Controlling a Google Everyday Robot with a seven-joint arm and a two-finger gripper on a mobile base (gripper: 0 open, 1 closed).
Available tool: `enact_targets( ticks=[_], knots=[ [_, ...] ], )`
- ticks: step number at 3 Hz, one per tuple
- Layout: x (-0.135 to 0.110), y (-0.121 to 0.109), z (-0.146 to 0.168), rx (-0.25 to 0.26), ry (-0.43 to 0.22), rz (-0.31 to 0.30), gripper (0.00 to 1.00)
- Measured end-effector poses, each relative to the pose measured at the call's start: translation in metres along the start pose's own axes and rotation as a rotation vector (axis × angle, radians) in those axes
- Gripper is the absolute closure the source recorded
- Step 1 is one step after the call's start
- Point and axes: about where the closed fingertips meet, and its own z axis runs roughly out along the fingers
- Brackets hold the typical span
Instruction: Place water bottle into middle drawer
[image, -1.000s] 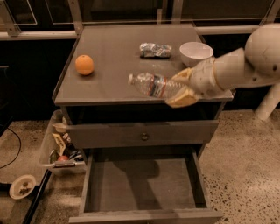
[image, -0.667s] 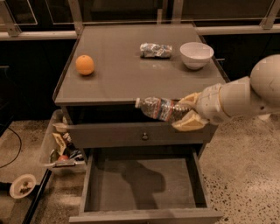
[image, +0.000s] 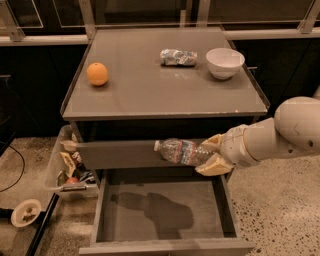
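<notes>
The water bottle (image: 179, 151) is a clear ribbed plastic bottle. It lies horizontally in the air in front of the closed upper drawer front, cap end to the left. My gripper (image: 211, 154) is shut on its right end, with pale fingers (image: 214, 165) above and below it. The white arm reaches in from the right. The middle drawer (image: 165, 207) is pulled open below the bottle. Its flat grey base shows the bottle's and arm's shadow. The bottle is above the drawer's back part, apart from it.
On the cabinet top (image: 160, 95) stand an orange (image: 97, 74), a silvery foil packet (image: 178, 57) and a white bowl (image: 225, 62). A bin of clutter (image: 70, 167) sits on the floor to the left, next to a round white object (image: 26, 212).
The gripper has carried the bottle off the cabinet top, forward and down, to in front of the upper drawer front and above the open drawer.
</notes>
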Motion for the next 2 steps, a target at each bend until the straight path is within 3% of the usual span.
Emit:
enact_targets(
  ticks=[1,2],
  knots=[
    [0.004,-0.005,0.012,-0.001,0.044,-0.009,1.00],
    [0.045,0.002,0.055,-0.029,0.135,0.037,1.00]
  ],
)
